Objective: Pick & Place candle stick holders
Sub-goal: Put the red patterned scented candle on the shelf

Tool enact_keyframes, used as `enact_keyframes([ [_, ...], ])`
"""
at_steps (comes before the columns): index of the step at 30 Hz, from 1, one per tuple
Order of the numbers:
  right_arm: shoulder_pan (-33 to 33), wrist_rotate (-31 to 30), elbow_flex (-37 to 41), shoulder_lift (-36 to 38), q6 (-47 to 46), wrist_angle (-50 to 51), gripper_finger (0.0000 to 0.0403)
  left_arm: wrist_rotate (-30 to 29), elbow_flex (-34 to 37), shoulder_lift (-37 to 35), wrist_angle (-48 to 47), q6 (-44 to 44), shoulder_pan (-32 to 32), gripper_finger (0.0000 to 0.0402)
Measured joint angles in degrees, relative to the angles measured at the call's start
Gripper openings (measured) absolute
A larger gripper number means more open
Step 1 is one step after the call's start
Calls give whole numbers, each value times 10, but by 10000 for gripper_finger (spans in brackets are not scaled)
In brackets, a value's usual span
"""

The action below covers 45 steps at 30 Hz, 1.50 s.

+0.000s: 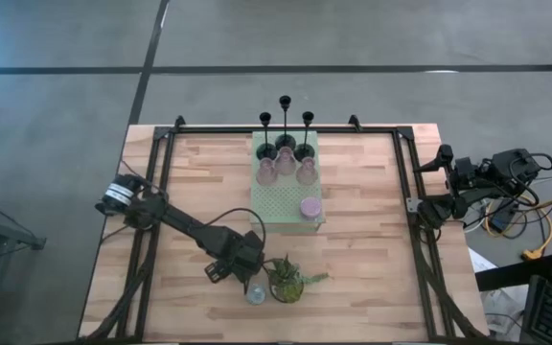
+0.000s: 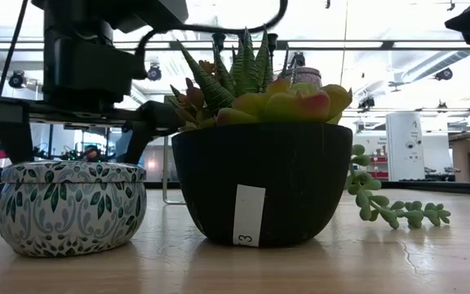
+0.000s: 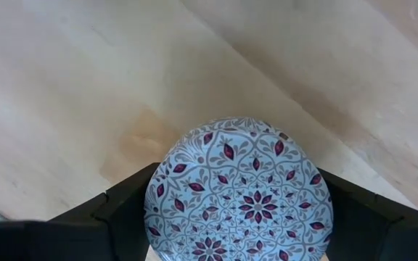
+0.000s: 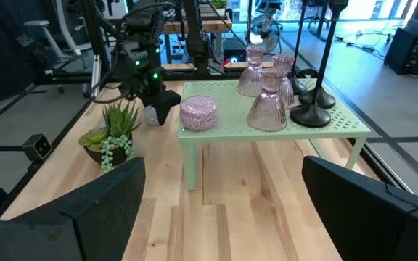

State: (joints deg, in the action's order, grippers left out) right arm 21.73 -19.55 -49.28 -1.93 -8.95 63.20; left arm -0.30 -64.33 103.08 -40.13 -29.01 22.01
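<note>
Wooden table [image 1: 353, 249] carries a pale green perforated mat [image 1: 288, 199] raised on legs. On the mat: three black sticks [image 1: 285, 129], three pink glass holders [image 1: 285, 168], one pink round cup [image 1: 310, 207]. A dark potted plant [image 2: 255, 175] stands near the front edge, just beside a patterned round cup [image 2: 70, 204]; the pot's white label shows one digit, possibly "3". Left gripper [image 3: 238, 217] is lowered over this patterned cup, fingers [image 3: 125, 206] spread on either side of it; whether they touch it cannot be told. Right gripper [image 4: 220, 210] waits open at the table's right edge, holding nothing.
</note>
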Motion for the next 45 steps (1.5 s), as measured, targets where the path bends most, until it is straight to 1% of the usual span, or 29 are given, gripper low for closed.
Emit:
enact_keyframes([
  [3,0,0,0,0,0,0,366,15,-7,0,-14,12,-6,302],
  [7,0,0,0,0,0,0,366,18,-18,0,-28,15,-9,302],
  [12,0,0,0,0,0,0,366,20,-43,-1,-72,21,-13,302],
  [20,0,0,0,0,0,0,366,33,-105,-16,-154,61,-26,302],
  [27,0,0,0,0,0,0,366,39,-171,-43,-214,69,-43,302],
  [33,0,0,0,0,0,0,366,39,-240,-45,-258,66,-72,302],
  [41,0,0,0,0,0,0,366,37,-324,-45,-277,77,-126,302],
  [45,0,0,0,0,0,0,366,5,-352,-39,-280,81,-156,302],
])
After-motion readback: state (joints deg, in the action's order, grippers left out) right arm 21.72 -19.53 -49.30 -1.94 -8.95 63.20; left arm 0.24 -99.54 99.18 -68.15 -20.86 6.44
